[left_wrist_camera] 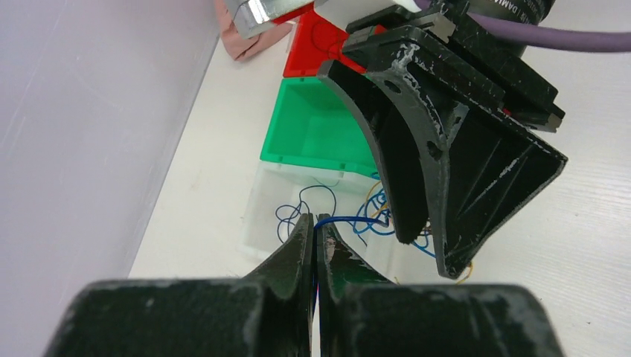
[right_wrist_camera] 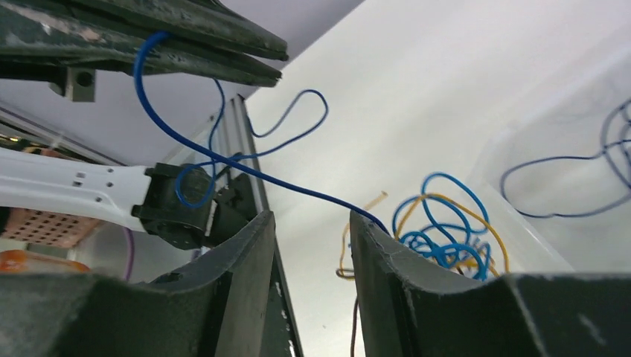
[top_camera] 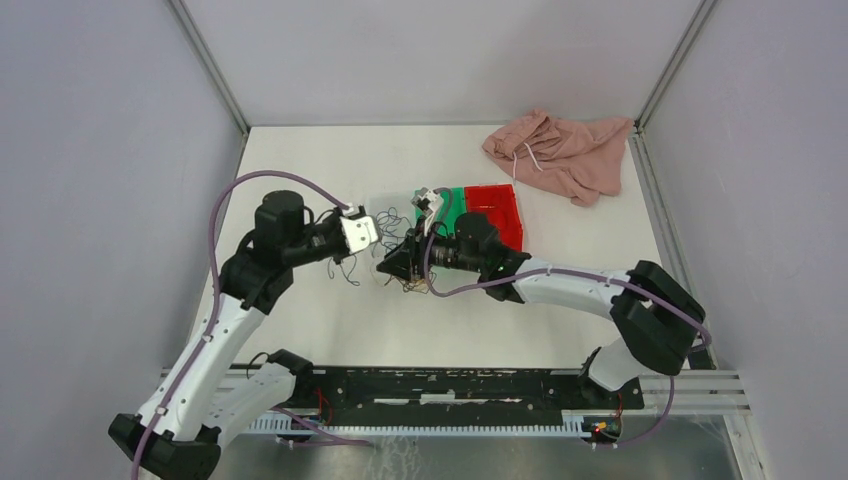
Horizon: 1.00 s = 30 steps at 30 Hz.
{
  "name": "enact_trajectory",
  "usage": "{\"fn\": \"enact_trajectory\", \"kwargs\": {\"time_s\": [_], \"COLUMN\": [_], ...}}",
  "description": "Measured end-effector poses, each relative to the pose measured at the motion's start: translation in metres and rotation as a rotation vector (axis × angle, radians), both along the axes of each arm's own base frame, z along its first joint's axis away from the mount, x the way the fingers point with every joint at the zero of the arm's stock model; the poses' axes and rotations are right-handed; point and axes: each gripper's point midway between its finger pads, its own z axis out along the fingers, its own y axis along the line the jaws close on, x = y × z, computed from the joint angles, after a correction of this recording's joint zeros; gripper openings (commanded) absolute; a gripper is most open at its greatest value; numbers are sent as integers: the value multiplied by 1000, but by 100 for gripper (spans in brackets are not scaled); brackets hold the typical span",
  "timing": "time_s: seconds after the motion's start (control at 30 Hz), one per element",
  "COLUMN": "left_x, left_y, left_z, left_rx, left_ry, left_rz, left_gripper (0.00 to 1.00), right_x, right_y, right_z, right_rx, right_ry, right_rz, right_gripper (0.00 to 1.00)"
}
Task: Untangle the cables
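The cables are thin blue, yellow-orange and dark red wires in a clump [right_wrist_camera: 446, 238] on the white table, partly under my right gripper in the top view [top_camera: 412, 285]. My left gripper [left_wrist_camera: 315, 222] is shut on a dark blue cable [left_wrist_camera: 357, 218] and holds it above the table. That cable [right_wrist_camera: 223, 160] stretches from the left fingers [right_wrist_camera: 186, 44] down to the clump, passing the tip of one right finger [right_wrist_camera: 387, 253]. My right gripper [right_wrist_camera: 312, 223] is open and empty beside the clump. In the top view the left gripper [top_camera: 375, 238] and right gripper [top_camera: 385, 267] are close together.
A clear bin [top_camera: 385, 208] with a dark blue wire [right_wrist_camera: 565, 167] in it, a green bin [top_camera: 458, 203] and a red bin [top_camera: 497, 215] stand in a row behind the grippers. A pink cloth [top_camera: 560, 150] lies at the back right. Loose dark wire loops [top_camera: 345, 272] lie below the left gripper.
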Motion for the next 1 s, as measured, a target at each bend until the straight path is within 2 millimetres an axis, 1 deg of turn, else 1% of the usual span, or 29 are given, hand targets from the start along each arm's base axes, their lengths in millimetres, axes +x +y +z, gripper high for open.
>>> {"fn": "enact_trajectory", "kwargs": {"time_s": [0.07, 0.13, 0.2, 0.3, 0.4, 0.43, 0.57, 0.73, 0.87, 1.0], "left_x": [-3, -5, -7, -8, -10, -10, -11, -13, -16, -17], "left_y": [-2, -3, -4, -5, -6, -7, -7, -8, -11, -14], "left_z": [5, 9, 12, 16, 15, 15, 17, 27, 34, 38], "left_rx": [-6, -7, -8, -11, -10, -10, -9, -10, -19, -23], "left_ry": [-3, -3, -6, -10, -7, -6, -5, -20, -26, -27], "left_rz": [-14, -22, -28, -34, -41, -44, -46, -60, -78, -92], "left_gripper": [3, 3, 3, 3, 3, 3, 3, 3, 3, 3], "right_x": [3, 4, 3, -1, -3, -3, -4, -4, -1, 12], "right_y": [-9, -19, -30, -43, -47, -47, -43, -33, -21, -8], "right_z": [0, 6, 18, 39, 50, 50, 44, 49, 56, 60], "right_rx": [-57, -108, -143, -150, -139, -139, -144, -109, -81, -64], "right_ry": [-55, -120, -195, -283, -330, -334, -336, -361, -378, -397], "right_rz": [-24, -38, -47, -47, -48, -45, -29, -13, 0, -21], "right_gripper": [48, 48, 49, 51, 57, 59, 62, 62, 60, 54]}}
